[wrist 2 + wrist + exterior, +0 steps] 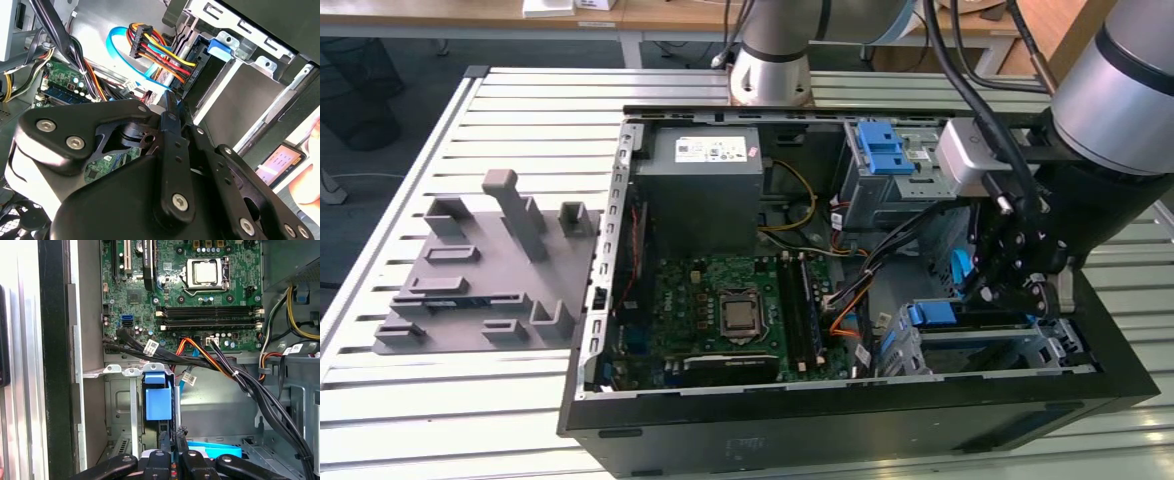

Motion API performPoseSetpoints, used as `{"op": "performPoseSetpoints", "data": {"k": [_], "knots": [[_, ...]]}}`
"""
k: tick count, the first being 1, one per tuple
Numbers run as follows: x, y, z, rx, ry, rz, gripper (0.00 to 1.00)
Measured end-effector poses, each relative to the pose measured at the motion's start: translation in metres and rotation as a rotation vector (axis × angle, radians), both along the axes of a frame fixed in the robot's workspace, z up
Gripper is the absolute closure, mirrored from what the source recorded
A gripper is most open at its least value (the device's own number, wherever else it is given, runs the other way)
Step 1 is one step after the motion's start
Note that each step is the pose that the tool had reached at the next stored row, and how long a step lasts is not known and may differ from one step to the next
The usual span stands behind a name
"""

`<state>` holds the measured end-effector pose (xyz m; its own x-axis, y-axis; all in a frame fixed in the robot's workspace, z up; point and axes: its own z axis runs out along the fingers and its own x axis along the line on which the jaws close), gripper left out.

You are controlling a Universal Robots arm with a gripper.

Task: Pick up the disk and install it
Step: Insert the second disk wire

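Gripper [172, 440] | we see jaws pinched narrow on the disk's [215, 450] blue carrier edge | disk below the jaws, over the cage [987, 340], presumably for seating.

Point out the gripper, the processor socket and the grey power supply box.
gripper [172, 440], first wrist view, between its fingertips.
processor socket [739, 308], exterior view, its metal cover.
power supply box [707, 178], exterior view, its grey top face.
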<state>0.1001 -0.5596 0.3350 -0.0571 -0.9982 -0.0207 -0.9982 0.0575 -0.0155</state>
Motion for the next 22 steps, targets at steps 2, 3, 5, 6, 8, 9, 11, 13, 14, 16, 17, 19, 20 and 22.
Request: {"op": "performPoseSetpoints", "data": {"k": [2, 3, 5, 6, 8, 9, 11, 13, 14, 16, 17, 19, 20, 22], "knots": [[0.0001, -0.0002, -0.0003, 0.0002, 0.0, -0.001, 0.84], [0.0002, -0.0004, -0.0005, 0.0002, 0.0, -0.001, 0.84], [0.0003, -0.0008, -0.0009, 0.0, -0.0001, -0.003, 0.84], [0.0003, -0.0009, -0.0011, 0.0, 0.0, -0.003, 0.84], [0.0005, -0.0011, -0.0017, -0.0001, 0.0, -0.005, 0.84], [0.0006, -0.0012, -0.0019, -0.0002, 0.0, -0.005, 0.84], [0.0009, -0.0013, -0.0026, 0.0, 0.0, -0.007, 0.84], [0.0013, -0.0014, -0.0032, -0.0001, 0.0, -0.008, 0.84], [0.0014, -0.0014, -0.0035, -0.0002, 0.0, -0.009, 0.84], [0.0018, -0.0015, -0.0042, -0.0005, 0.0, -0.01, 0.84], [0.0021, -0.0015, -0.0047, -0.0004, 0.0, -0.01, 0.84], [0.0025, -0.0015, -0.0054, -0.0004, 0.0001, -0.011, 0.84], [0.0027, -0.0015, -0.0056, -0.0005, 0.0001, -0.012, 0.84], [0.0027, -0.0015, -0.0057, -0.0003, 0.0, -0.012, 0.84]]}}
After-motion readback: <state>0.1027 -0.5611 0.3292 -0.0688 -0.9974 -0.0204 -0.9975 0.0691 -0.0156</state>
